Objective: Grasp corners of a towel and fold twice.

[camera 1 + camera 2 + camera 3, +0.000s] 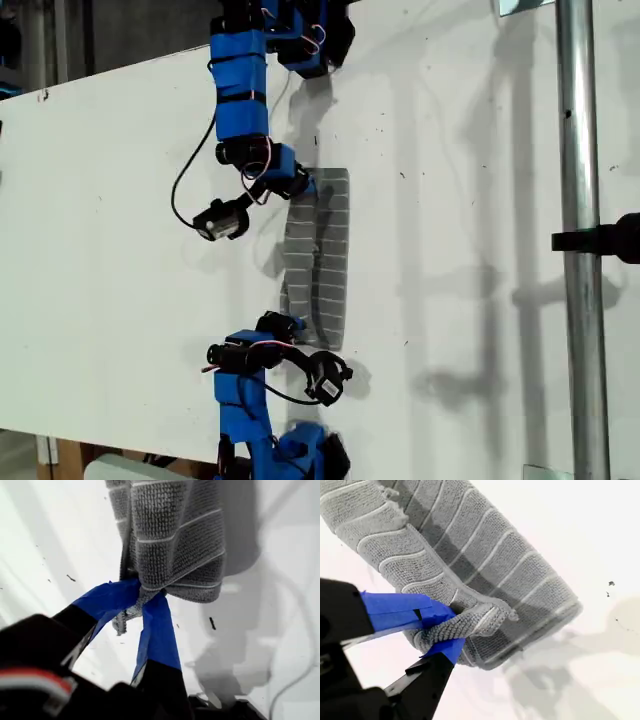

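Observation:
The grey white-striped towel (330, 260) lies on the white table (120, 200) as a long narrow strip, with one long edge raised. An arm at the exterior view's top has its gripper (298, 186) at the strip's upper end. Another arm's gripper (298, 336) meets the lower end. I cannot tell from the wrist views which arm is which. My first gripper (142, 597) is shut on a bunched corner (129, 614), and the towel (170, 540) hangs lifted beyond it. My second gripper (442, 630) is shut on a rolled corner (470, 622) of the towel (485, 555).
A vertical metal pole (575, 240) with a black clamp (605, 240) stands at the exterior view's right. The table's edge (100, 72) slants across the exterior view's upper left. Black cables (185, 180) loop beside both arms.

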